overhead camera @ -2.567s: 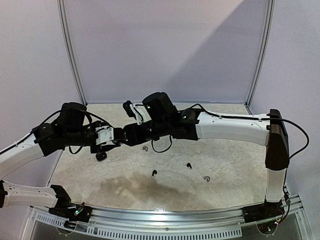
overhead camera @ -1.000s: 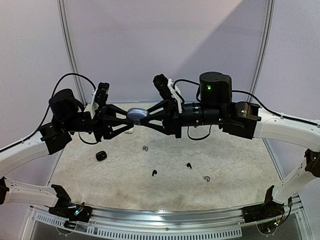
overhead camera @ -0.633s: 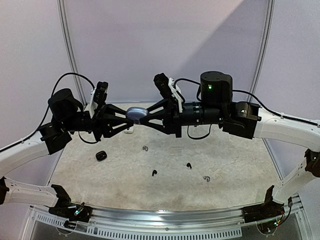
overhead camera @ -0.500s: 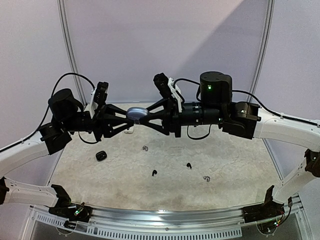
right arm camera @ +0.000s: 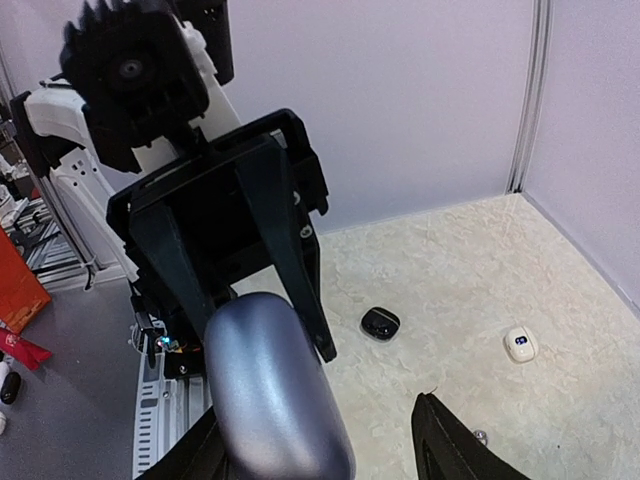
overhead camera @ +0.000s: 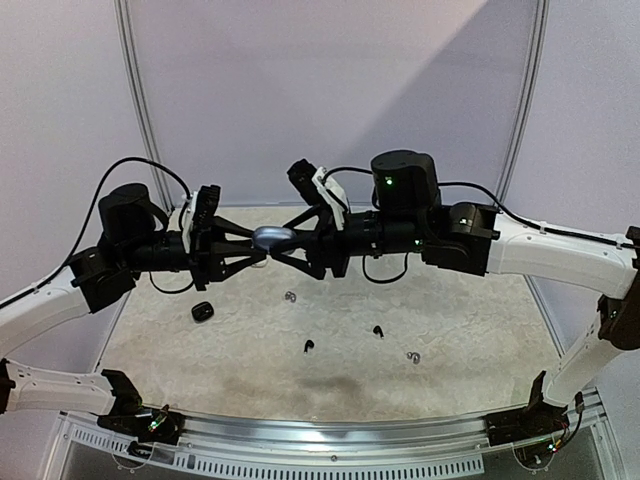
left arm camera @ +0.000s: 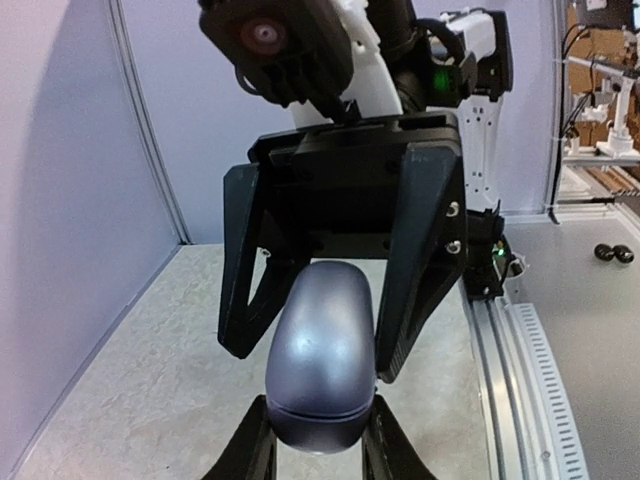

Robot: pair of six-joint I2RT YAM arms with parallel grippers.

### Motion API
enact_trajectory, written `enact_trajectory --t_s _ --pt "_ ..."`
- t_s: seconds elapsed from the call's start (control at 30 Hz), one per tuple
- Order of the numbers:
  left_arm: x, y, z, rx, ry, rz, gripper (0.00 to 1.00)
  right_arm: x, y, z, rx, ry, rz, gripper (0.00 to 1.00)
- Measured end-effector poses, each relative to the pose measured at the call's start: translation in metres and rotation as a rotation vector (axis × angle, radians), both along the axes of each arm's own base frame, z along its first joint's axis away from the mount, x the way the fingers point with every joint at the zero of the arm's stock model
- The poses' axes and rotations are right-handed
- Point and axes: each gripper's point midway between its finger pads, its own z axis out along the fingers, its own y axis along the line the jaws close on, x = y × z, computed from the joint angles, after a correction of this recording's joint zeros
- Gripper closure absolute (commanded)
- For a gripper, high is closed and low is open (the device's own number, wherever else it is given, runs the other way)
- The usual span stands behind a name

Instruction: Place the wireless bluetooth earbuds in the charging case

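Earbuds [overhead camera: 378,330] 4 | grey case [overhead camera: 272,238] 1 | black case [overhead camera: 203,311] 1 | white case [right arm camera: 520,344] 1

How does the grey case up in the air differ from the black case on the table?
Colour: the grey case is silvery, the black case dark.
Place: the grey case is held aloft, clamped by the left end effector; the black case lies on the table, untouched.
Both are small, rounded pebble shapes.

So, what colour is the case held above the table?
The case is silvery grey; left wrist view.
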Motion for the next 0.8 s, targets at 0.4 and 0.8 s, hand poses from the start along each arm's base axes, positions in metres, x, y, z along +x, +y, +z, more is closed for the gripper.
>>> enact_trajectory --t_s 0.4,0.8 --pt "0.001 0.005 -0.022 0.129 -0.168 0.016 1.0 0.0 0.001 -0.023 -0.074 0.038 -0.003 0.41" --pt "-0.008 0.005 -0.035 0.177 -0.158 -0.013 1.0 0.009 0.003 -0.012 -0.041 0.055 -0.038 0.42"
